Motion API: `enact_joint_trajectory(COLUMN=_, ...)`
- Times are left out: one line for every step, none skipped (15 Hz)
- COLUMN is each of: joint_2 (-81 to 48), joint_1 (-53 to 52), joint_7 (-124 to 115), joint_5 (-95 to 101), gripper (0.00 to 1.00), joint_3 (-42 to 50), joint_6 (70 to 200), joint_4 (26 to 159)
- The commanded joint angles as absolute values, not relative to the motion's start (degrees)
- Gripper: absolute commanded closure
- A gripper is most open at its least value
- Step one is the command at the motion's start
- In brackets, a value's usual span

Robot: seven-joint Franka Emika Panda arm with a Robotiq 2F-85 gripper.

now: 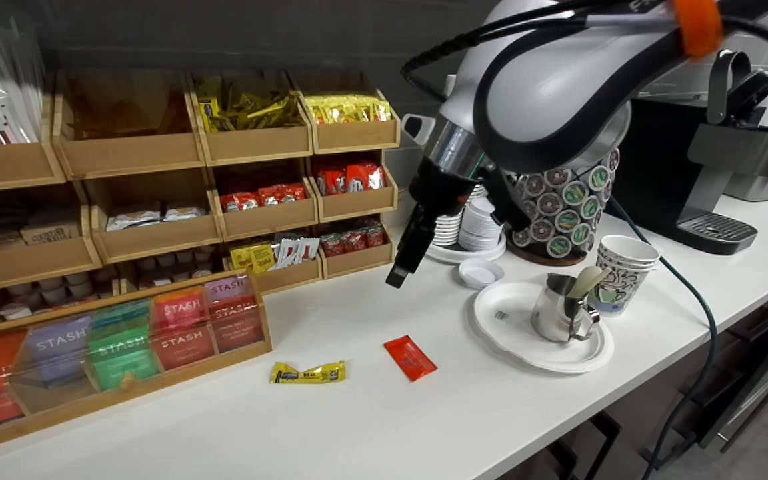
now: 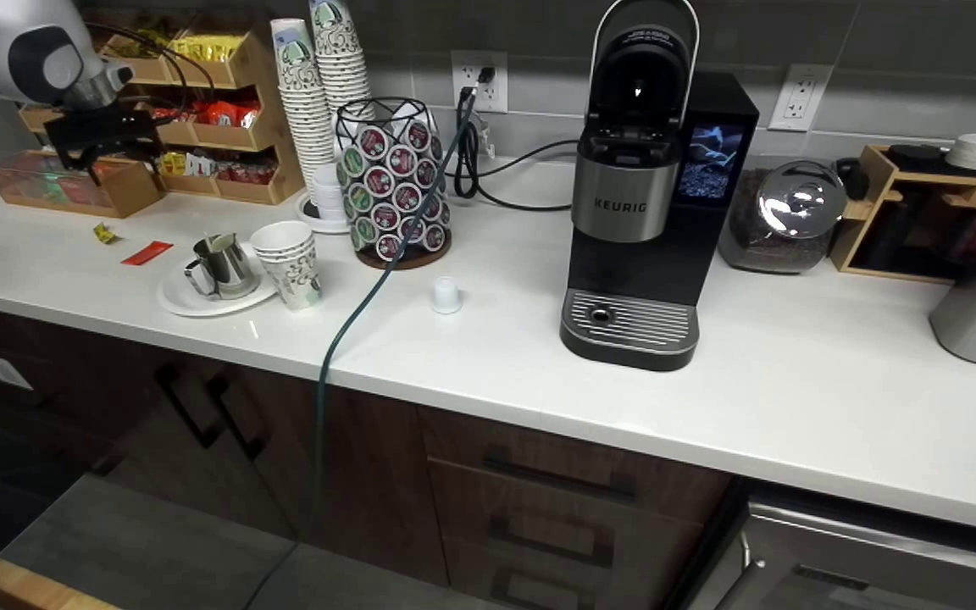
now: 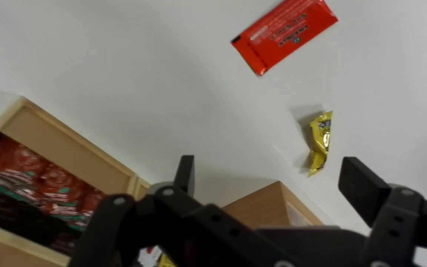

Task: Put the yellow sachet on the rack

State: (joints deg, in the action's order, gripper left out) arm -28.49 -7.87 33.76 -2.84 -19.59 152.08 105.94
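Note:
The yellow sachet (image 1: 309,373) lies flat on the white counter, bent in the middle; it also shows in an exterior view (image 2: 104,234) and in the wrist view (image 3: 321,139). The light-brown wooden rack (image 1: 261,147) stands at the back wall; its side shows in an exterior view (image 2: 272,102) and a lower corner in the wrist view (image 3: 65,137). Its upper tier holds yellow packets in two compartments. My gripper (image 3: 271,178) is open and empty, above the counter in front of the rack's end. The yellow sachet lies beyond the fingertips, untouched.
A red sachet (image 1: 411,358) lies beside the yellow one. A clear-fronted tea box (image 1: 191,370) stands before the rack. A plate (image 1: 491,320) with a metal pitcher (image 1: 551,310), paper cups (image 1: 624,273), a pod carousel (image 1: 561,207) and a cable (image 2: 369,288) are nearby.

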Motion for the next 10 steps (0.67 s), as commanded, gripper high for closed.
enact_joint_trajectory(joint_2=-36.9, joint_1=-5.2, joint_7=42.1, joint_5=-6.0, gripper=0.00, joint_3=-25.6, joint_6=143.7, joint_4=96.9)
enact_joint_trajectory(joint_2=-32.7, joint_1=-6.8, joint_7=38.0, joint_5=-4.4, gripper=0.00, joint_3=-22.7, joint_6=148.3, joint_4=101.9)
enact_joint_trajectory(joint_2=-34.3, joint_1=-6.7, joint_7=39.5, joint_5=-5.0, gripper=0.00, joint_3=-23.5, joint_6=146.5, joint_4=100.2)
enact_joint_trajectory(joint_2=-35.4, joint_1=-6.7, joint_7=40.2, joint_5=-5.3, gripper=0.00, joint_3=-23.9, joint_6=145.8, joint_4=98.9)
enact_joint_trajectory(joint_2=-36.0, joint_1=-6.7, joint_7=40.6, joint_5=-5.4, gripper=0.00, joint_3=-24.1, joint_6=145.6, joint_4=98.2)
enact_joint_trajectory(joint_2=-36.2, joint_1=-6.6, joint_7=40.8, joint_5=-5.4, gripper=0.00, joint_3=-24.1, joint_6=145.6, joint_4=97.9)
enact_joint_trajectory(joint_2=-38.1, joint_1=-6.4, joint_7=42.7, joint_5=-5.2, gripper=0.00, joint_3=-24.6, joint_6=144.6, joint_4=96.5)
enact_joint_trajectory(joint_2=-39.6, joint_1=-6.8, joint_7=43.7, joint_5=-4.6, gripper=0.00, joint_3=-24.4, joint_6=145.6, joint_4=95.7)
enact_joint_trajectory(joint_2=-41.2, joint_1=-7.2, joint_7=44.8, joint_5=-4.2, gripper=0.00, joint_3=-24.2, joint_6=146.4, joint_4=94.8)
enact_joint_trajectory(joint_2=-42.7, joint_1=-6.7, joint_7=47.1, joint_5=-4.6, gripper=0.00, joint_3=-25.0, joint_6=146.3, joint_4=93.9)
